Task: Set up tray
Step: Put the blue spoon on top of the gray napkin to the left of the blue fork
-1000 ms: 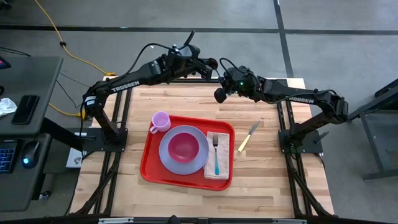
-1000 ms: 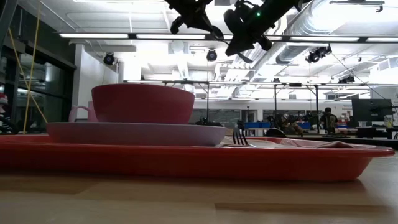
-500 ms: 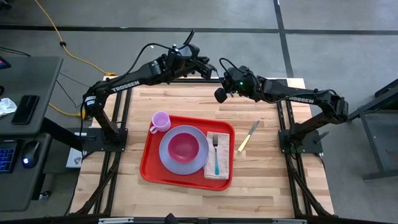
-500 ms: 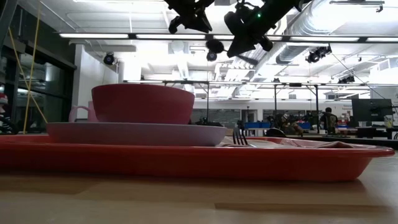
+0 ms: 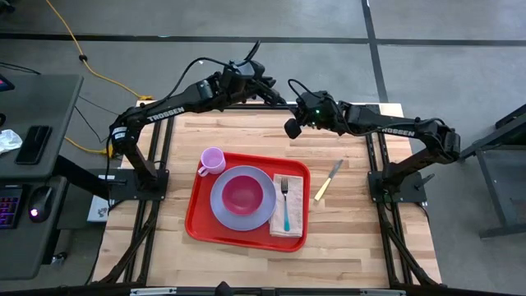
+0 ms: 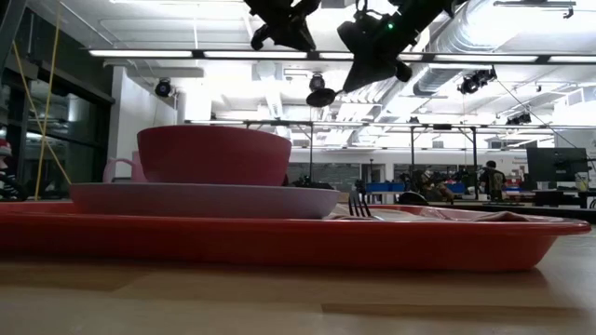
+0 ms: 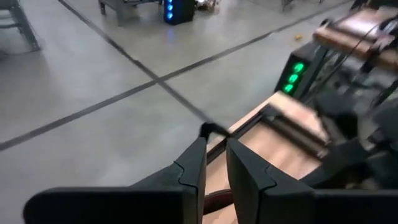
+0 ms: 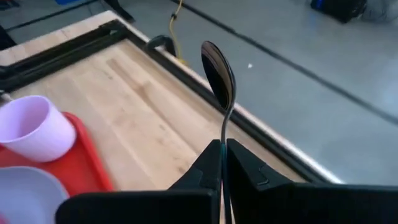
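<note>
We read "TROSSEN" on both arms. The right end effector (image 8: 222, 149) pinched a spoon (image 8: 218, 74) over the table's far edge; the left end effector (image 7: 214, 149), slightly spread, had released it. The tray (image 5: 197, 220) sat mid-table.

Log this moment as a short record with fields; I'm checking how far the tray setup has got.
tray: red, on the wooden table
plate: lavender, on the tray, with a dark pink bowl on it
cup: lavender, tray's far left corner
fork: on a napkin, right part of tray
knife: on the table, right of the tray
spoon: held slanting downward in the right gripper
left gripper: raised at the table's far edge, fingers slightly parted, holding nothing
</note>
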